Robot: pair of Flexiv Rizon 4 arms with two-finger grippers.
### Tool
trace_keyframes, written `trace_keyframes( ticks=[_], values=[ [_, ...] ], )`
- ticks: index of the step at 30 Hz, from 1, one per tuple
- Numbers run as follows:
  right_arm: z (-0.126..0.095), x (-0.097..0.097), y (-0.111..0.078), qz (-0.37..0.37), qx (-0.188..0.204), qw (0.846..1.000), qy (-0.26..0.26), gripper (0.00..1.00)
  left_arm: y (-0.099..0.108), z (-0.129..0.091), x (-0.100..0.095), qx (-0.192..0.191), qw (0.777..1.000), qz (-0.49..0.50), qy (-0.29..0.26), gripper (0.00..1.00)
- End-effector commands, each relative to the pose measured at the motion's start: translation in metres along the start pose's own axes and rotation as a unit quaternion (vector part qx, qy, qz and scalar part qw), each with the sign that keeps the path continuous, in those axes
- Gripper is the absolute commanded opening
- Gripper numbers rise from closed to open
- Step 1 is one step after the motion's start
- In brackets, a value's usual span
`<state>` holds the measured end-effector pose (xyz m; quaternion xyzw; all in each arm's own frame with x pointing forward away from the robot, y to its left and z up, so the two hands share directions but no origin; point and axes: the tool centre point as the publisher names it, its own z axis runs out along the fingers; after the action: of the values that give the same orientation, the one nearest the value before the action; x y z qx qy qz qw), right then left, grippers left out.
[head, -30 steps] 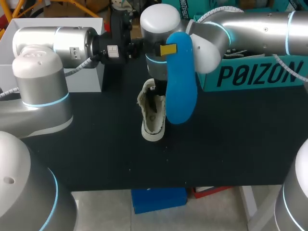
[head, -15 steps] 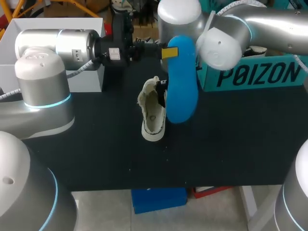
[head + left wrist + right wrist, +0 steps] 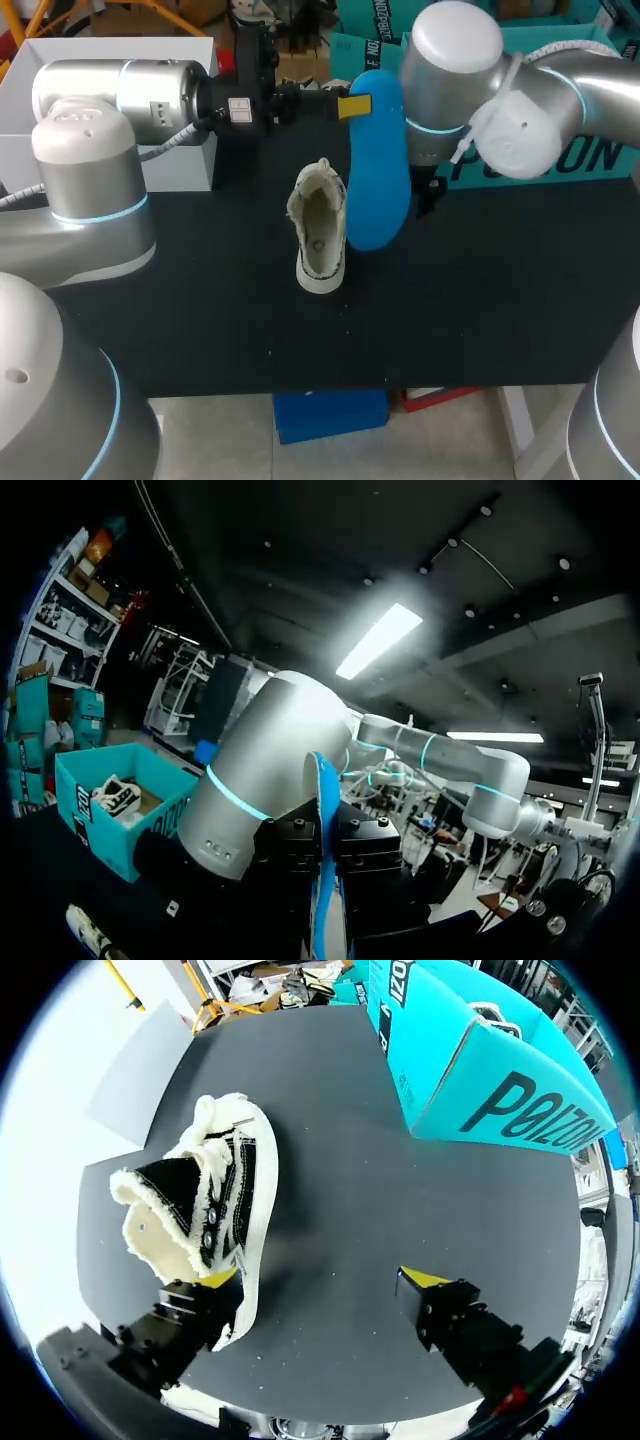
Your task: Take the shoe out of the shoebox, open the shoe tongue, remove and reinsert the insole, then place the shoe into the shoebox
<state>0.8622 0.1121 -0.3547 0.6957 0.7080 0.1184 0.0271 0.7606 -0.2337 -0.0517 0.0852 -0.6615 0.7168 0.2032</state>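
The left gripper (image 3: pixel 356 104) hung over the far middle of the black table (image 3: pixel 200 320), its fingers closed from both sides on the top end of the blue insole (image 3: pixel 378 165), which hung straight down with its lower end just right of the shoe (image 3: pixel 320 235). From the left wrist, the insole (image 3: pixel 322 880) showed edge-on between the dark fingers. The shoe, a black high-top with cream fleece lining and a white sole, sat on the table near the middle with its lined opening facing up. The right gripper (image 3: pixel 320 1280) stood wide open and held nothing; one yellow tip overlapped the shoe in the right wrist view, though contact could not be judged, and the other was well clear over bare table. The teal shoebox (image 3: pixel 480 1080) stood at the far right with another shoe (image 3: pixel 118 796) inside.
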Motion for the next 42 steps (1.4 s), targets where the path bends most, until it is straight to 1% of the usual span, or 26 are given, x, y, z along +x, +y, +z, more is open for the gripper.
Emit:
trace_keyframes(
  ticks=[1, 4, 8, 10, 11, 15, 16, 19, 20, 21, 39, 40, 42],
  values=[
    [-0.012, -0.014, -0.007, 0.001, -0.028, 0.996, 0.086, 1.0, 0.001, 0.002, -0.001, 0.001, 1.0, 0.001, -0.001, 0.0],
    [-0.016, -0.016, -0.006, 0.001, -0.037, 0.994, 0.104, 1.0, 0.001, 0.002, -0.001, 0.001, 1.0, 0.001, -0.001, 0.0],
    [-0.023, -0.013, 0.0, -0.009, -0.061, 0.987, 0.151, 1.0, 0.001, 0.002, -0.001, 0.001, 1.0, 0.001, -0.001, 0.0],
    [-0.025, -0.012, 0.003, -0.018, -0.068, 0.985, 0.16, 1.0, 0.001, 0.002, -0.001, 0.001, 1.0, 0.001, -0.001, 0.0],
    [-0.027, -0.01, 0.005, -0.032, -0.076, 0.98, 0.182, 1.0, 0.001, 0.002, -0.001, 0.001, 1.0, 0.001, -0.001, 0.0],
    [-0.03, -0.005, 0.01, -0.049, -0.078, 0.974, 0.205, 1.0, 0.001, 0.002, -0.001, 0.001, 1.0, 0.001, -0.001, 0.0],
    [-0.031, -0.003, 0.011, -0.051, -0.083, 0.971, 0.217, 1.0, 0.001, 0.002, -0.001, 0.001, 1.0, 0.001, -0.001, 0.0],
    [-0.035, 0.003, 0.015, -0.071, -0.08, 0.971, 0.215, 1.0, 0.001, 0.002, -0.001, 0.001, 1.0, 0.001, -0.001, 0.0],
    [-0.039, 0.007, 0.017, -0.096, -0.074, 0.972, 0.199, 1.0, 0.001, 0.002, -0.001, 0.001, 1.0, 0.001, -0.001, 0.0],
    [-0.044, 0.011, 0.018, -0.127, -0.066, 0.975, 0.171, 1.0, 0.001, 0.002, -0.001, 0.001, 1.0, 0.001, -0.001, 0.0],
    [-0.044, 0.011, 0.018, -0.127, -0.066, 0.975, 0.171, 1.0, 0.001, 0.002, -0.001, 0.001, 1.0, 0.001, -0.001, 0.0],
    [-0.044, 0.009, 0.016, -0.109, -0.071, 0.972, 0.195, 1.0, 0.001, 0.002, -0.001, 0.001, 1.0, 0.001, -0.001, 0.0],
    [-0.045, 0.005, 0.017, -0.091, -0.082, 0.968, 0.22, 1.0, 0.001, 0.002, -0.001, 0.001, 1.0, 0.001, -0.001, 0.0]
  ],
)
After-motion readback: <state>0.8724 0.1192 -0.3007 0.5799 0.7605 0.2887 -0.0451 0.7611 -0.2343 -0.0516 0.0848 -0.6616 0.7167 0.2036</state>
